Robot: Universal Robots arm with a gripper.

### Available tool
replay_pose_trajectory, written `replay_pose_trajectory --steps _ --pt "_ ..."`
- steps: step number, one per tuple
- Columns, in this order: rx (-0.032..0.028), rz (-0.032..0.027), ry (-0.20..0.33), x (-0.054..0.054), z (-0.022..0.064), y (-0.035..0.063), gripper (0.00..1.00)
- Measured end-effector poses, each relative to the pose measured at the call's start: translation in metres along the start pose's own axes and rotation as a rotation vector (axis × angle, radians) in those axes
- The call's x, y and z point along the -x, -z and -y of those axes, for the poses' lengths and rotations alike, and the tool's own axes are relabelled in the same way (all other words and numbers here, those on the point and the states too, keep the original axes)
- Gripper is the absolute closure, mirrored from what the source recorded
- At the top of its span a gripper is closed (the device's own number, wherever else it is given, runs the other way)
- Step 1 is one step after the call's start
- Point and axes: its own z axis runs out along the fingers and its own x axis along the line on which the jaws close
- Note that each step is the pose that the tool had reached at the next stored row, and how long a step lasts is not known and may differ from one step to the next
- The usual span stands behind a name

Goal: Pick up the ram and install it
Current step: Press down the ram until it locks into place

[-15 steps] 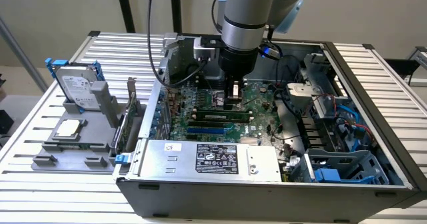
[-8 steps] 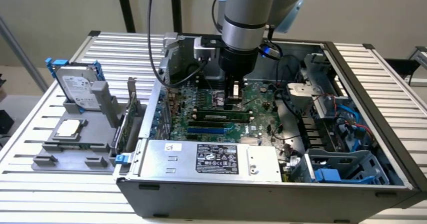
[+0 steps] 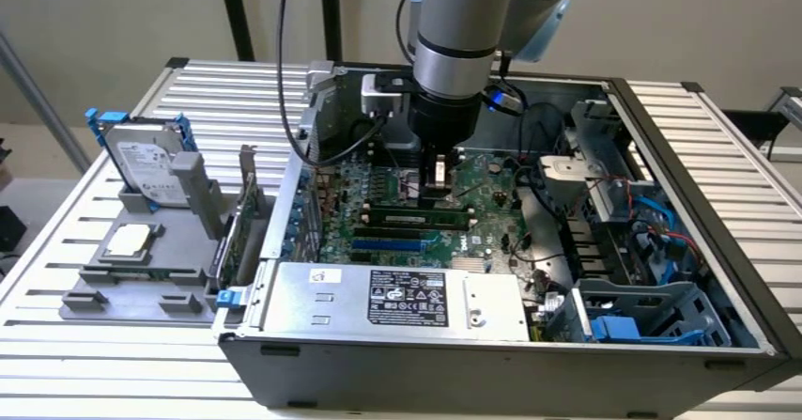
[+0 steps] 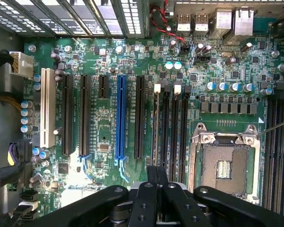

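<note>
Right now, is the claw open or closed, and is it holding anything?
Claw: closed, over the motherboard, nothing visibly held.

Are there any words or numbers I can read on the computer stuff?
DELL can be read.
White sticker on the silver power supply box: print too small.
White label on the silver hard drive with blue rails: blurred.
Green motherboard: white DELL marking, readable.

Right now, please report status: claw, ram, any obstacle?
Claw shut, low over motherboard inside case. Ram looks seated in slot beside claw, not held. Black cables nearby, not blocking.
</note>
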Motion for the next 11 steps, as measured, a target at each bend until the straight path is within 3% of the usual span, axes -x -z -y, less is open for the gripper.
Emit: replay_pose_trajectory --steps 11 --pt "-0.0001 -0.0011 0.000 0.0006 -0.0015 -0.0101 0.89"
